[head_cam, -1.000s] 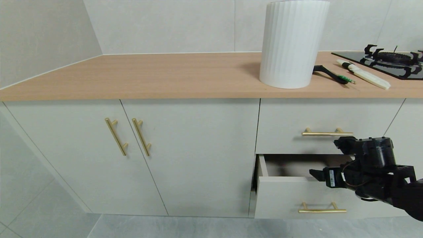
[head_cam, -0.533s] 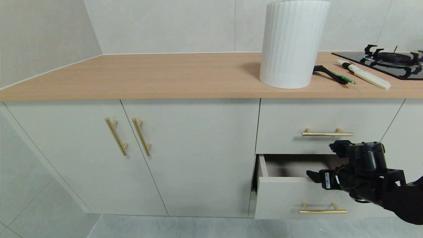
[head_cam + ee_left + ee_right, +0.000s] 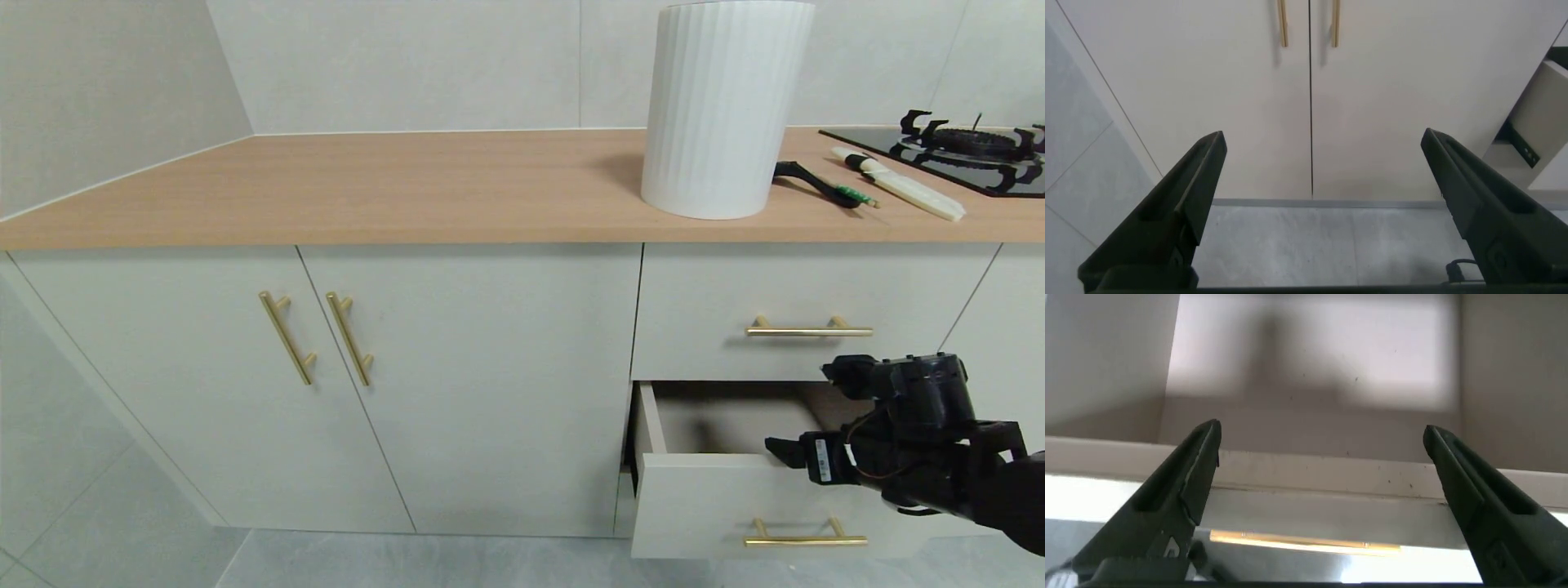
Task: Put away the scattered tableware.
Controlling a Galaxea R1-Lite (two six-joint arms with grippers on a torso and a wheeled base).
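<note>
Leaves the tableware untouched on the counter (image 3: 408,188): black-handled utensil (image 3: 816,183) and white knife (image 3: 898,184), just beside the ribbed white container (image 3: 718,106), toward the hob (image 3: 963,151). Draws the lower drawer (image 3: 710,506) farther out than half a second ago, baring more of its pale inside and bringing the brass handle (image 3: 804,539) forward. Holds the right gripper (image 3: 804,408) over the drawer's top front edge, jaws spread apart, clamped on nothing; cannot tell whether touching the panel. Keeps the left gripper (image 3: 1323,139) low before the double cabinet doors (image 3: 1310,90), likewise wide apart and empty. Means storage probably not yet open enough; likely calls next for drawing the drawer farther out with the right gripper.
</note>
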